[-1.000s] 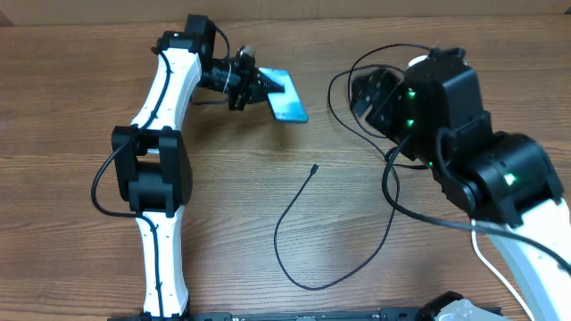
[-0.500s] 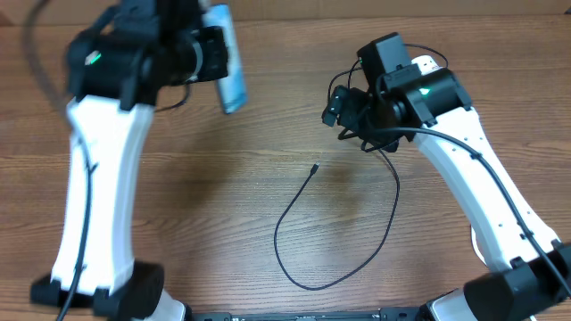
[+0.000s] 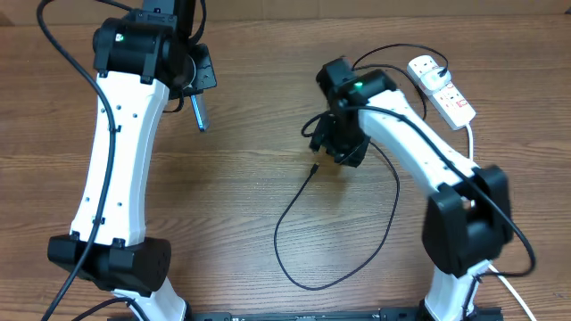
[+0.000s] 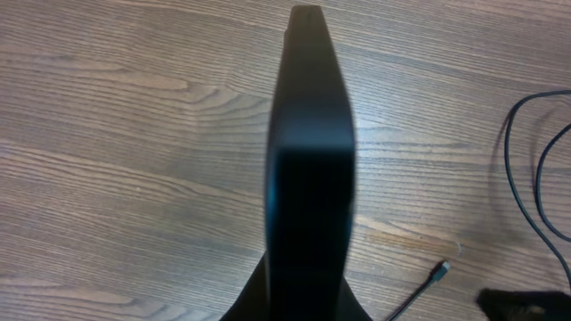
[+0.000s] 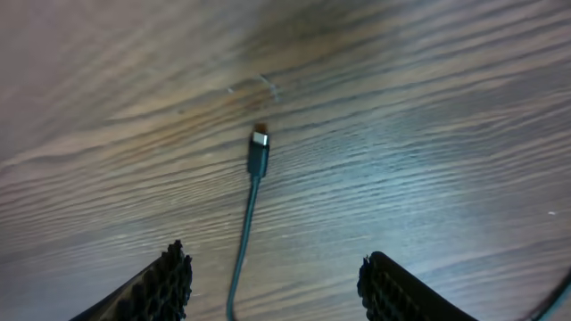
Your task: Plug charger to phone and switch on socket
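Note:
My left gripper (image 3: 191,87) is shut on the phone (image 3: 198,113) and holds it above the table, edge-on to the overhead camera. In the left wrist view the phone (image 4: 308,152) is a dark upright slab that hides my fingers. The charger's thin black cable (image 3: 299,278) loops across the table's middle, with its connector tip (image 3: 314,168) lying free. My right gripper (image 3: 328,147) is open just above and behind that tip. In the right wrist view the tip (image 5: 259,145) lies ahead, between my fingers (image 5: 168,281). The white socket (image 3: 443,86) lies at the far right.
The socket's thick white cord (image 3: 473,143) runs down the right side behind my right arm. More black cable (image 3: 379,53) curls near the socket. The connector tip also shows in the left wrist view (image 4: 439,270).
My left arm has swung up and turned the phone from flat to edge-on. My right arm has swung leftward and down to the connector tip.

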Available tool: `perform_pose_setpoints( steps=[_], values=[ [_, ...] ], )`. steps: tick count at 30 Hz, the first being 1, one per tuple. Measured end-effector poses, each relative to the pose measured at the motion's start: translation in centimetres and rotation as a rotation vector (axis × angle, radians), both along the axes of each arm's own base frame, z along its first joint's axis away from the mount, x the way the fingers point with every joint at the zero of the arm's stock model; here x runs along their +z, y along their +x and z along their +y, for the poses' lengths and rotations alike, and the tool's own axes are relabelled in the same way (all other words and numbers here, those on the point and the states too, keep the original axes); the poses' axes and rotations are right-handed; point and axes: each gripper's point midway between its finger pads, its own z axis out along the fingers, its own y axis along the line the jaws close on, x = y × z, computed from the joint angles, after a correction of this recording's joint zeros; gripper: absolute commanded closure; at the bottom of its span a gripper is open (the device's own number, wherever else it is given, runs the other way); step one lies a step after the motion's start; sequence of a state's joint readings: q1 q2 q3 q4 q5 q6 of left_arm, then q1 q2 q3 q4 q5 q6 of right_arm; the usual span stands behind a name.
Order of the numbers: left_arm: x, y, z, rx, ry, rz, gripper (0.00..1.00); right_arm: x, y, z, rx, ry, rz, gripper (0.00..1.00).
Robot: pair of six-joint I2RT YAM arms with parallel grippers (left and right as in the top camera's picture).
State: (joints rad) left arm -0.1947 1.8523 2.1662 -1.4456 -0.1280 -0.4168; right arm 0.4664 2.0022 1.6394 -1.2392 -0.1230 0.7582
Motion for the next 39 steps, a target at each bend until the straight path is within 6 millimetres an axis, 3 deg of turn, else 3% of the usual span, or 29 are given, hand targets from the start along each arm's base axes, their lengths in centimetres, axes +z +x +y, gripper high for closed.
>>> perform_pose_setpoints(
  steps=[2,8,14,22,33,39],
  values=[
    [0.0,0.0,0.0,-0.001,-0.001,0.000,0.96,-1.4,-0.5,0.6,0.018,-0.016,0.031,0.56],
    [0.0,0.0,-0.2,-0.004,-0.011,0.002,0.96,-4.4,-1.5,2.2,0.031,-0.047,0.091,0.57],
    [0.0,0.0,-0.2,-0.003,-0.012,0.002,0.96,-4.8,-1.1,2.2,0.004,-0.050,0.079,0.63],
    [0.0,0.0,-0.3,-0.006,-0.019,0.003,0.96,-5.6,-0.2,2.3,-0.011,-0.056,0.053,0.62],
    [0.0,0.0,-0.4,-0.006,-0.021,0.002,0.96,-7.8,-0.8,2.0,-0.026,-0.059,0.053,0.63],
    [0.0,0.0,-0.4,-0.007,-0.022,0.002,0.96,-7.8,-0.6,2.1,-0.035,-0.046,0.033,0.74]
  ],
)
